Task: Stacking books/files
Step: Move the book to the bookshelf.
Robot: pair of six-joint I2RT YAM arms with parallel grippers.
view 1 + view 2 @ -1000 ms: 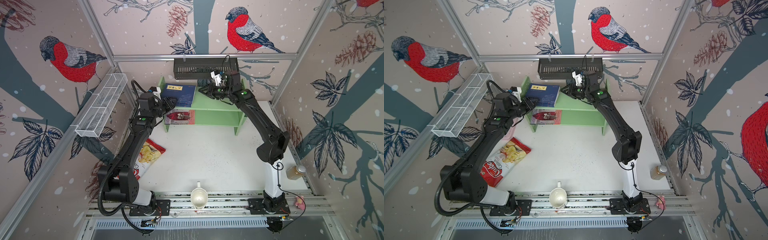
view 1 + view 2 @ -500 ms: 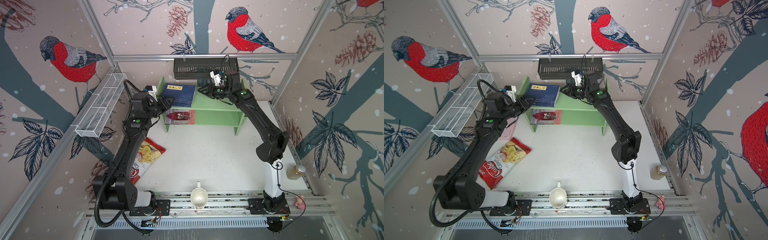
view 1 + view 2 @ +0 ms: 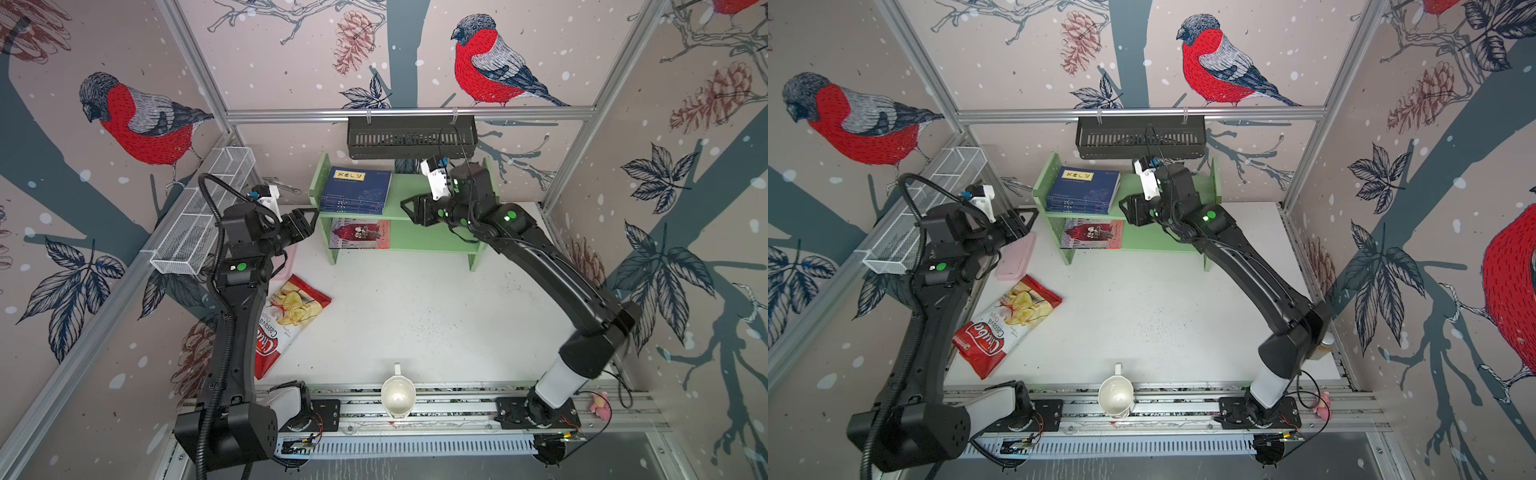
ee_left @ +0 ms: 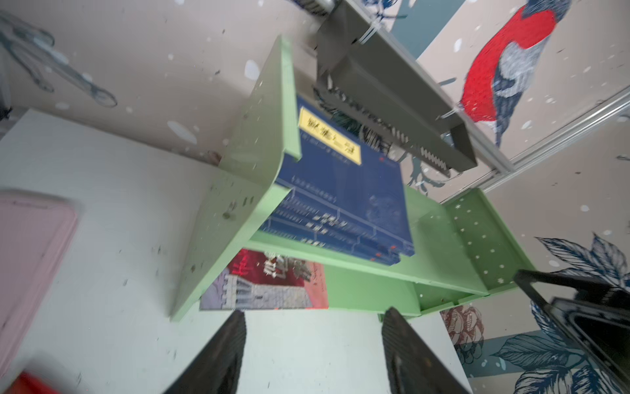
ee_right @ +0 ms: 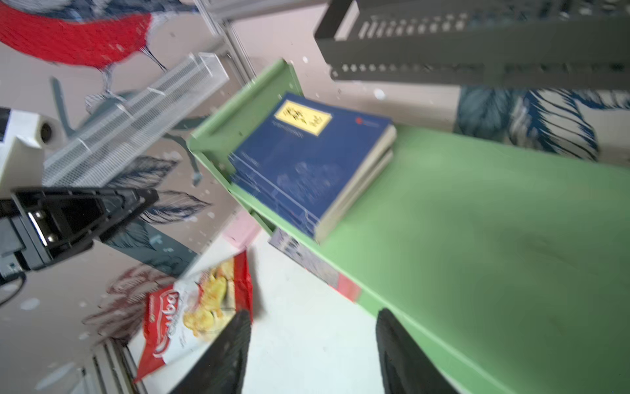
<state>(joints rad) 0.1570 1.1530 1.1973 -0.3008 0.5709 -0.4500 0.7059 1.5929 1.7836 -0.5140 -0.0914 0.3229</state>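
Several navy-blue books (image 3: 357,189) (image 3: 1086,187) (image 4: 344,191) (image 5: 306,160) with a yellow label on top lie stacked at the left end of the green shelf's (image 3: 405,187) upper board. A pink-and-red book (image 3: 360,233) (image 3: 1093,234) (image 4: 269,283) lies on the lower board beneath them. My left gripper (image 3: 311,220) (image 3: 1023,220) (image 4: 313,314) hangs just left of the shelf's side panel, open and empty. To the right of the stack, my right gripper (image 3: 407,210) (image 3: 1123,210) (image 5: 312,314) hovers at the upper board's front edge, open and empty.
A red crisp bag (image 3: 286,320) and a pink flat case (image 3: 1016,262) lie on the table at the left. A white mug (image 3: 398,395) stands at the front edge. A black basket (image 3: 411,137) hangs above the shelf, and a white wire basket (image 3: 199,220) runs along the left wall.
Both grippers have opened wider. The left gripper has drawn back leftwards from the shelf, and the right gripper has shifted a little towards the front. The books have not moved.
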